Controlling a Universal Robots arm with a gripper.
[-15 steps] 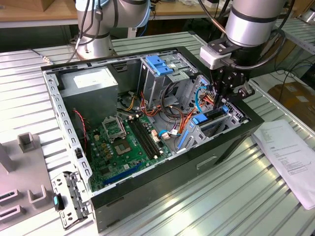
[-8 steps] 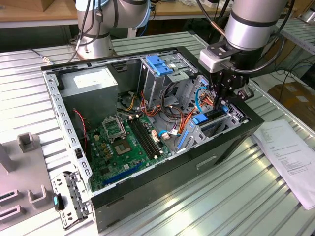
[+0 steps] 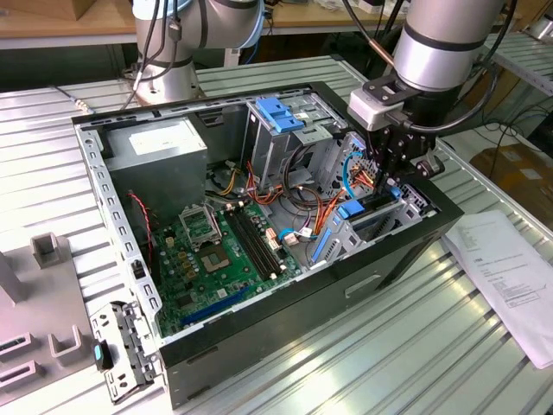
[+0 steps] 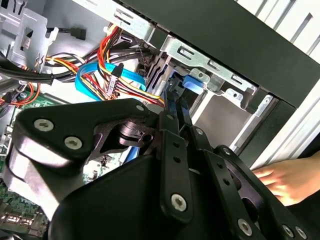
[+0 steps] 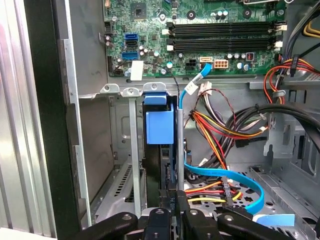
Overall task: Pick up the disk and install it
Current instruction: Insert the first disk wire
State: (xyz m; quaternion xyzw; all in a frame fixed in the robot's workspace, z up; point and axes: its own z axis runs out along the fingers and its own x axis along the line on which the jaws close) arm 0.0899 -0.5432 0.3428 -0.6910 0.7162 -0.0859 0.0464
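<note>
The disk (image 3: 361,213) stands on edge in the metal drive bay at the corner of the open computer case (image 3: 259,333), on the exterior view's right. In the first wrist view the disk (image 5: 160,122) shows edge-on, with its light-blue rail and a thin silver side between the bay's walls. My gripper (image 3: 386,180) reaches down into that bay from above. Its black fingers (image 5: 161,220) sit on either side of the disk's upper edge, shut on it. In the second wrist view the gripper (image 4: 175,102) clamps a thin blue edge inside the bay.
Red, orange and yellow wires and a blue flat cable (image 5: 225,175) crowd the space beside the bay. A blue latch (image 3: 276,112) tops the metal cage nearby. A person's hand (image 4: 285,180) rests outside the case. Papers (image 3: 510,268) lie on the slatted table.
</note>
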